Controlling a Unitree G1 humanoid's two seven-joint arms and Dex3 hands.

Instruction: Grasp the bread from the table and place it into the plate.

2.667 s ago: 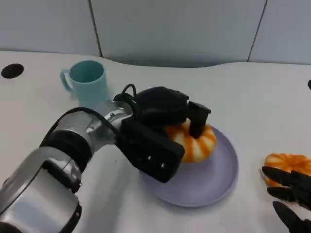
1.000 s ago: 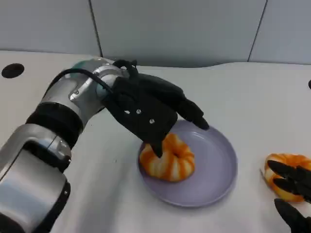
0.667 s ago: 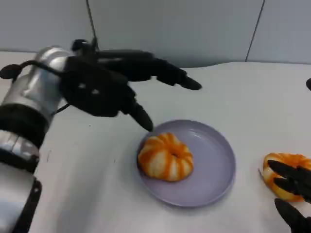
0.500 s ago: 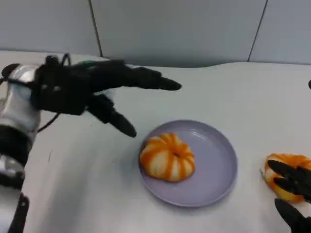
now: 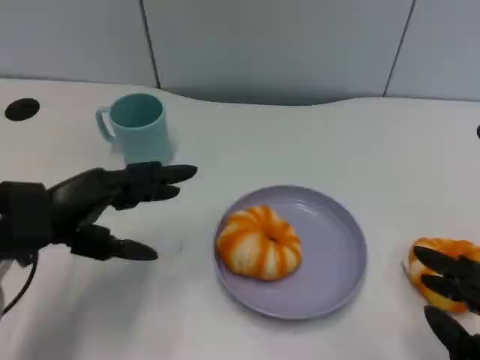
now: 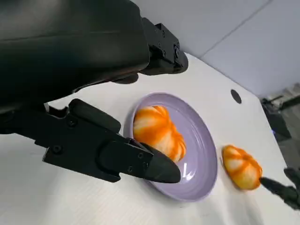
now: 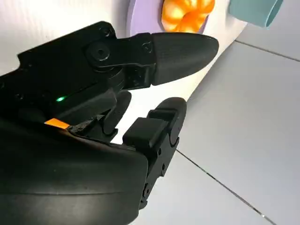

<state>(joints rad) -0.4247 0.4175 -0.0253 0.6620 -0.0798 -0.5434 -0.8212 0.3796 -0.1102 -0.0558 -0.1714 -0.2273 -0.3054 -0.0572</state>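
Note:
An orange-and-white striped bread lies in the left part of the lilac plate, and nothing touches it. My left hand hovers to the left of the plate, fingers spread and holding nothing. The left wrist view shows the same bread in the plate beyond my left hand. A second striped bread lies on the table at the right edge. My right hand has its fingers apart against that bread's near side, without gripping it.
A teal cup stands behind my left hand at the back left. A black round hole is in the tabletop at the far left. The white table runs to a grey wall behind.
My left hand let go of the bread in the plate, rose, and drew back to the near left, uncovering the cup. The right hand and the second bread stayed put.

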